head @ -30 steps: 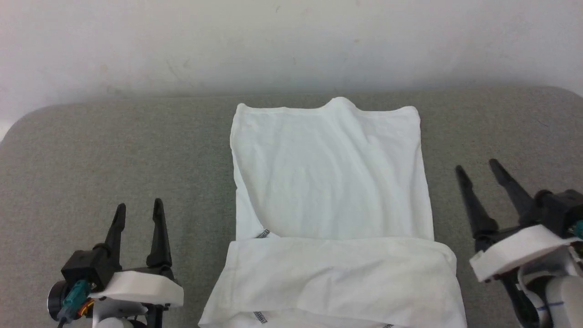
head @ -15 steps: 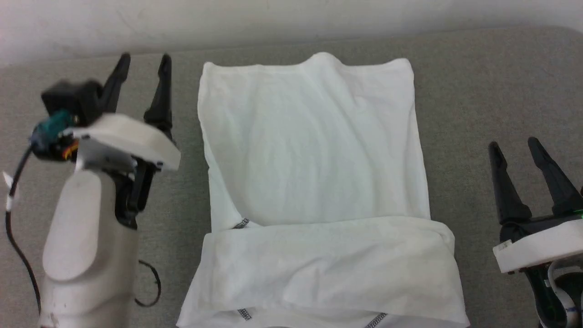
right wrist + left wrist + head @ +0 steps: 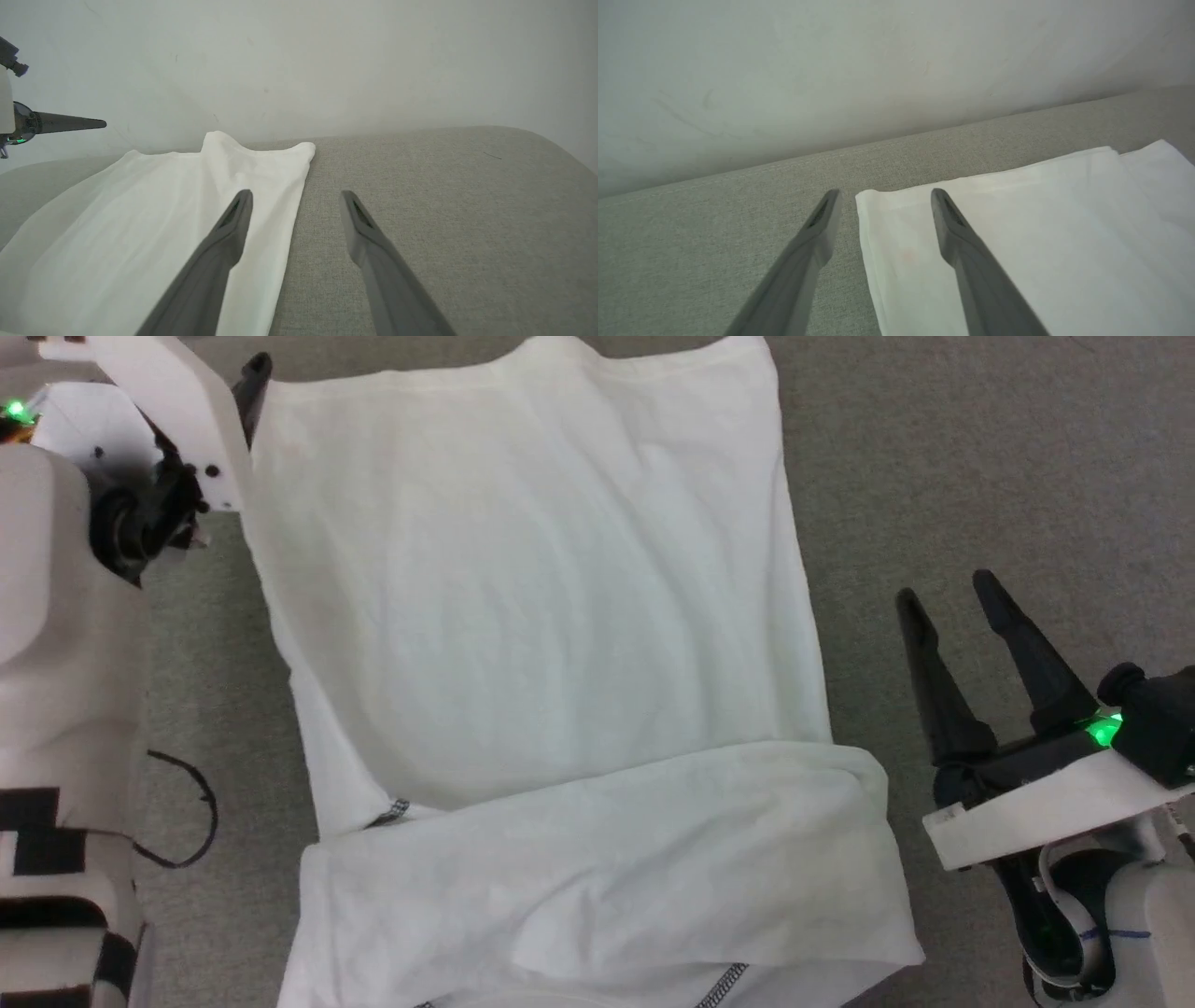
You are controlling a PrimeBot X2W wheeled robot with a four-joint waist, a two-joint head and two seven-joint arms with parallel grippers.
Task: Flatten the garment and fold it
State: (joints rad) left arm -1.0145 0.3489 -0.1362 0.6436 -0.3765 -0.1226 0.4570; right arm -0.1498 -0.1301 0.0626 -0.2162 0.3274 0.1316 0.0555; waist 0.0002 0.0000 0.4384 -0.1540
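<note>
The garment [image 3: 532, 616], a white thin top, lies flat on the grey padded surface [image 3: 980, 448], its near part folded over in a band [image 3: 597, 877] with grey stitching at the hem. My left arm [image 3: 56, 616] reaches to the far left corner, one dark finger [image 3: 254, 383] beside the edge. In the left wrist view my left gripper [image 3: 886, 196] is open and straddles the garment's corner [image 3: 878, 205] from above. My right gripper [image 3: 948, 593] is open, right of the garment and apart from it. In the right wrist view the garment's right edge [image 3: 285, 224] shows beyond my right gripper.
A pale wall [image 3: 299, 70] rises behind the grey surface's far edge. A black cable loop [image 3: 201, 812] hangs by my left arm. Bare grey surface lies right of the garment [image 3: 420, 210]. The left gripper's finger [image 3: 65, 123] shows at the right wrist view's far left.
The head camera has tilted down and closer. My left arm came down and reached forward to the garment's far left corner. The right gripper stayed open beside the right edge.
</note>
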